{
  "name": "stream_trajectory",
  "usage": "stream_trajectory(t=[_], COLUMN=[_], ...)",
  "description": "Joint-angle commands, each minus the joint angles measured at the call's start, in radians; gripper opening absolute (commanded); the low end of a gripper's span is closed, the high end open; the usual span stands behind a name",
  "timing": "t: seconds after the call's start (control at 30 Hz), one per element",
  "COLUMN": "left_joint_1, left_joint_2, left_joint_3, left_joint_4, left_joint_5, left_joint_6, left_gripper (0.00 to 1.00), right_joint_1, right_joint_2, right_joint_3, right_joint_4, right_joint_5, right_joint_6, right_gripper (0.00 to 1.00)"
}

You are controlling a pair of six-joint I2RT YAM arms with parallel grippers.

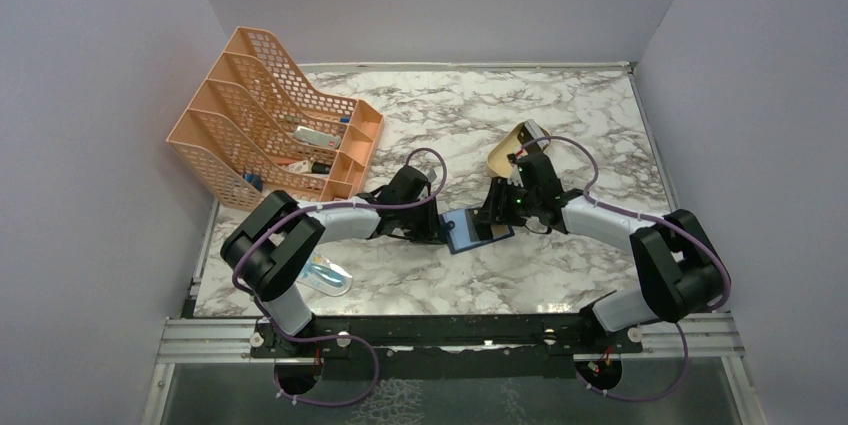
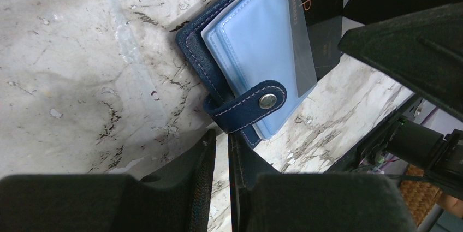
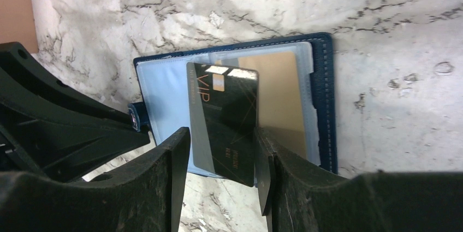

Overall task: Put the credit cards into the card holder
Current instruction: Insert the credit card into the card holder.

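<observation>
The holder lies open on the bench, near its middle, between the two pincers, with the clear inner pockets facing up. In the left wrist view its strap with the snap folds over the edge of the pale blue pockets. The left pincer sits at the holder's strap-side edge. Its fingers stand nearly together with only a narrow slit between them. The navy cover reaches the fingertips, but it cannot be told whether they are clamped on it. The right pincer is closed on the dark card, one finger on each long edge. The card carries orange "VIP" lettering and a grey stripe along one side. It is held tilted over the open holder, its far end above the pockets and its near end between the fingers. It cannot be told whether the far end has entered a pocket. The gold card is seated in a pocket on the side away from the strap, partly covered by the dark card. A tan tray stands tilted just beyond the right pincer. An orange rack stands at the far left of the bench, well apart from the holder. A blue packet lies near the left arm's base.
</observation>
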Motion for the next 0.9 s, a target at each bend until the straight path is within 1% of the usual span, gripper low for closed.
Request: stream_trajectory(t=[0.0, 0.27, 0.4, 0.57, 0.63, 0.7, 0.87], left_joint_1=[0.0, 0.001, 0.001, 0.001, 0.001, 0.001, 0.011], left_joint_2=[0.016, 0.024, 0.025, 0.024, 0.02, 0.011, -0.019], left_joint_3=[0.024, 0.024, 0.027, 0.03, 0.033, 0.037, 0.04], left_joint_4=[-0.011, -0.009, -0.012, -0.02, -0.027, -0.039, -0.062], left_joint_5=[-0.021, -0.019, -0.025, -0.033, -0.038, -0.048, -0.076], left_joint_6=[0.021, 0.024, 0.033, 0.044, 0.047, 0.052, 0.062], left_gripper=[0.18, 0.18, 0.18, 0.18, 0.18, 0.18, 0.19], right_joint_1=[0.031, 0.071, 0.082, 0.089, 0.09, 0.091, 0.09], right_joint_2=[0.019, 0.032, 0.03, 0.036, 0.024, -0.005, -0.054], right_joint_3=[0.006, -0.009, -0.016, -0.003, 0.003, 0.009, 0.028], right_joint_4=[0.024, 0.062, 0.112, 0.125, 0.104, 0.068, -0.015], right_joint_5=[-0.031, -0.063, -0.109, -0.152, -0.127, -0.07, 0.074], right_joint_6=[0.016, 0.036, 0.016, -0.013, -0.016, -0.016, -0.012], right_gripper=[0.46, 0.45, 0.45, 0.45, 0.45, 0.45, 0.49])
